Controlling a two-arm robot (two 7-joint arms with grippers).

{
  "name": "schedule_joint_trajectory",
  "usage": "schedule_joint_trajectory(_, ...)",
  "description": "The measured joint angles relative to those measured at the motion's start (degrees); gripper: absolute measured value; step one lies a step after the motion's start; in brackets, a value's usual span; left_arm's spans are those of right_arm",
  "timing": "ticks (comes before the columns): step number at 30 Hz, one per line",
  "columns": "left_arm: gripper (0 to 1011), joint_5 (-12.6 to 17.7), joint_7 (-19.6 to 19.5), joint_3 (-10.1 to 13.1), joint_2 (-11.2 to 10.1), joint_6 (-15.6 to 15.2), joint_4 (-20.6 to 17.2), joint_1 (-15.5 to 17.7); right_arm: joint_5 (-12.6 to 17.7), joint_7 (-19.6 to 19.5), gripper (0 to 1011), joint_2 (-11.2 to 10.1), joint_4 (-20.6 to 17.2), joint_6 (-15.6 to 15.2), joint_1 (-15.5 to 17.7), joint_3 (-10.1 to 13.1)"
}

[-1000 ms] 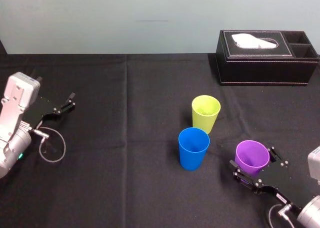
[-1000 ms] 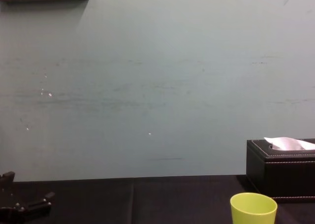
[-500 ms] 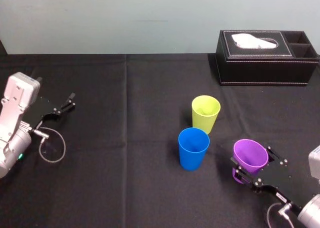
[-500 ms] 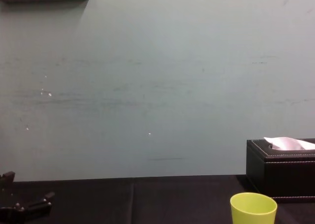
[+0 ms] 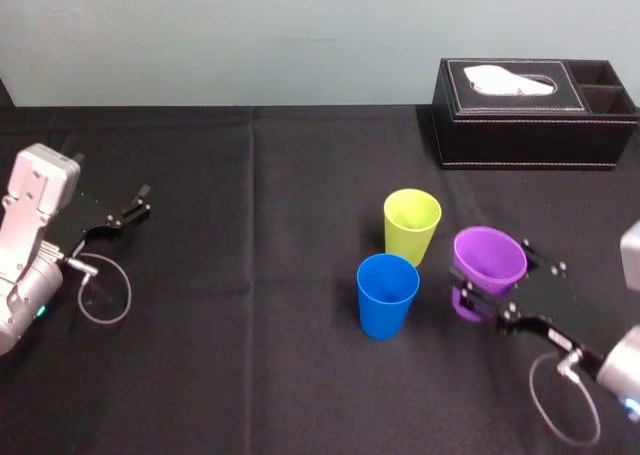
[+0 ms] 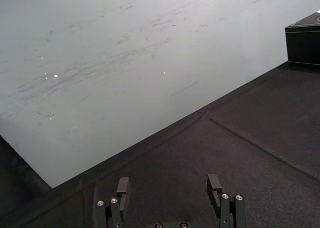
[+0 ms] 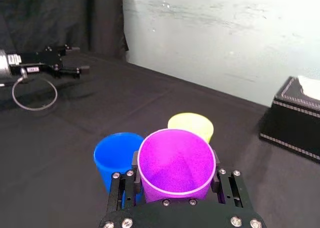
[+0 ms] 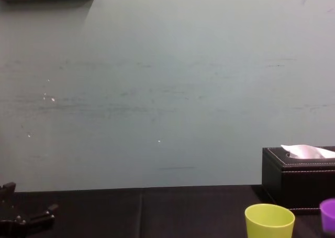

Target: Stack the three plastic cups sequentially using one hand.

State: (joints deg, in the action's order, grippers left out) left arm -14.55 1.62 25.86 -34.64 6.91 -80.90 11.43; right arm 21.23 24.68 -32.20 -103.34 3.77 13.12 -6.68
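Your right gripper (image 5: 492,277) is clamped around the purple cup (image 5: 489,255), just right of the blue cup (image 5: 387,295) and lime-green cup (image 5: 411,225), which stand upright, close together, on the black table (image 5: 250,305). Your left gripper (image 5: 135,207) rests far left, fingers apart.

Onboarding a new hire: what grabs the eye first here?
The purple cup, clamped in the right gripper at right front, next to the blue cup and lime-green cup standing mid-table. Then the black tissue box at the far right, and the left gripper parked open at the left edge.
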Motion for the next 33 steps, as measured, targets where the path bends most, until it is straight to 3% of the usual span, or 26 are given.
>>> schedule_joint_trajectory(6, 1011, 0.0, 0.0, 0.0, 0.0, 0.0, 0.0, 0.0, 1.7, 0.9, 736, -0.5, 0.3, -5.0, -5.8, -1.6)
schedule_joint_trajectory(15, 1011, 0.0, 0.0, 0.0, 0.0, 0.0, 0.0, 0.0, 1.3, 1.4, 736, 0.2, 4.0, -7.8, -15.7, -6.2)
schedule_joint_trajectory(22, 1011, 0.0, 0.0, 0.0, 0.0, 0.0, 0.0, 0.0, 0.3, 1.2, 736, 2.0, 8.1, -8.5, -21.5, -9.2)
schedule_joint_trajectory(33, 1011, 0.0, 0.0, 0.0, 0.0, 0.0, 0.0, 0.0, -0.8, 0.8, 736, 5.0, 14.9, -6.6, -25.7, -12.0)
